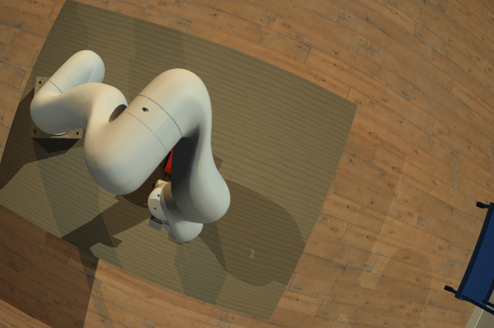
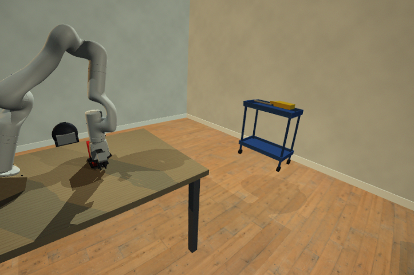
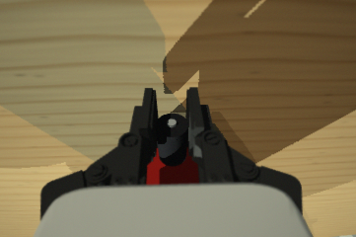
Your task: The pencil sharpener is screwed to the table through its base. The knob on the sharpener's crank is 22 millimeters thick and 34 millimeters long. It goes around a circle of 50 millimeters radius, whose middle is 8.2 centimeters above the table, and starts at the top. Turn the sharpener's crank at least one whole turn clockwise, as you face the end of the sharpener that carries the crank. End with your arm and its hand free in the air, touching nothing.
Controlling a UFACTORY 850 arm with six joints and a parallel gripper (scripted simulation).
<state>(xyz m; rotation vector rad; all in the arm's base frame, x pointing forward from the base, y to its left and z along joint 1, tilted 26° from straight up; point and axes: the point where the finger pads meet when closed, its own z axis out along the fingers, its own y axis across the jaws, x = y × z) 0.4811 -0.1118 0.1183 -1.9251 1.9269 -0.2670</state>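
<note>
The red pencil sharpener (image 2: 88,159) stands on the table, mostly hidden by my arm; a red sliver of it shows in the overhead view (image 1: 169,161). In the wrist view my gripper (image 3: 172,103) is shut on the black crank knob (image 3: 171,137), with one black finger on each side of it. The sharpener's red body (image 3: 173,170) shows just behind the knob. In the side view my gripper (image 2: 99,164) is low, close to the table top, at the near side of the sharpener. The crank arm is hidden.
A black dome-shaped object (image 2: 63,133) stands beyond the table's back edge behind the sharpener. A blue cart (image 2: 269,130) with a yellow box (image 2: 282,104) stands on the floor by the far wall, well away from the table.
</note>
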